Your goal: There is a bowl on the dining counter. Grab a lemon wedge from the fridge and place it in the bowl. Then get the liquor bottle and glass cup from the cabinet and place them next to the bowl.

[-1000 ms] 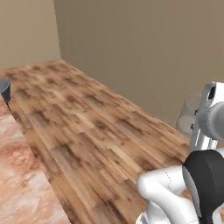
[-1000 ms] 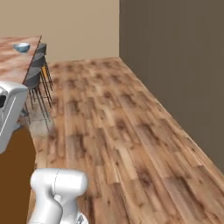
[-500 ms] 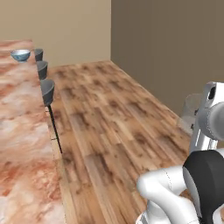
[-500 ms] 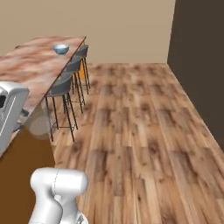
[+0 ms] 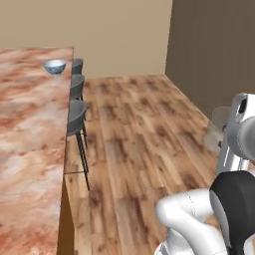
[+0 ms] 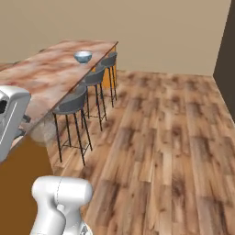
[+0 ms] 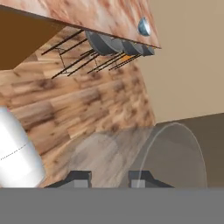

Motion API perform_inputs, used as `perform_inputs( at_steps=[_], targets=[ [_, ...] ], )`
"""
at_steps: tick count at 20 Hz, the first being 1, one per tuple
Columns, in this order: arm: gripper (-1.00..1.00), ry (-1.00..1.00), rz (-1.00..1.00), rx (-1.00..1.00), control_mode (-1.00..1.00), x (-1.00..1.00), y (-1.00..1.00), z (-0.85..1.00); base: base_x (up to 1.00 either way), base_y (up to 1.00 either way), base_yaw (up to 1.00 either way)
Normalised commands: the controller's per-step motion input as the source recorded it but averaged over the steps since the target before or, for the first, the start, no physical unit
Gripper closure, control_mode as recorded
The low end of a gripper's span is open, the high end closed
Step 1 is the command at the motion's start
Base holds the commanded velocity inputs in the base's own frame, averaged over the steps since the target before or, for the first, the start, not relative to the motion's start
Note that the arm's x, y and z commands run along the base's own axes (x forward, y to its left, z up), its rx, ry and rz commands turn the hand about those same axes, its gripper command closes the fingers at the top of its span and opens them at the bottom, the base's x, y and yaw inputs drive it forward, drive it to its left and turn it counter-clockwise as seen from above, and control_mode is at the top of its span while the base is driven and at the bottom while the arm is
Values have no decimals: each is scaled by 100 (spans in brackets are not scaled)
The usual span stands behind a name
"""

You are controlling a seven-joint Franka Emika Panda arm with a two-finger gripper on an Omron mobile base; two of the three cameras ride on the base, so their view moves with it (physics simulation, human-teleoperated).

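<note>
Left base view: I see the dining surface (image 5: 30, 129) running along the left, marbled pink, with the bowl (image 5: 55, 66) sitting near its far end, close to the edge that faces the stools (image 5: 75, 117). 3 grey stools line that edge. Wooden floor (image 5: 134, 139) stretches ahead to a beige wall, and a dark wall stands on the right. A pale, see-through rounded shape sits by the arm at the right; it is the glass cup in the hand.

Right base view: from this side the bowl (image 6: 83, 57) looks pale blue, and I cannot make out anything inside it, though it is too small for me to be sure. Nothing stands beside it on the surface (image 6: 55, 73). The stools (image 6: 73, 104) are tucked under the edge.

Hand view: the picture is rolled, so the surface (image 7: 100, 15) slants across the top with the bowl (image 7: 143, 26) as a small rounded shape on it. The hand (image 7: 107, 180) has its 2 tips set apart, and a see-through glass cup sits between them; its faint glassy outline rises above the right tip.

My reading: the task looks well under way. No lemon wedge, bottle or cup is beside or in the bowl, but the cabinet run is at least partly done, as the glass cup is in the hand.
</note>
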Motion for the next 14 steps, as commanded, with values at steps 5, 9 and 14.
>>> perform_inputs(
  at_steps=[5,9,14],
  targets=[
    [100,0,0,0,100,0,0,0,100,-40,36],
    [100,0,0,0,100,0,0,0,100,-44,36],
    [100,0,0,0,100,0,0,0,95,-41,41]
  ],
)
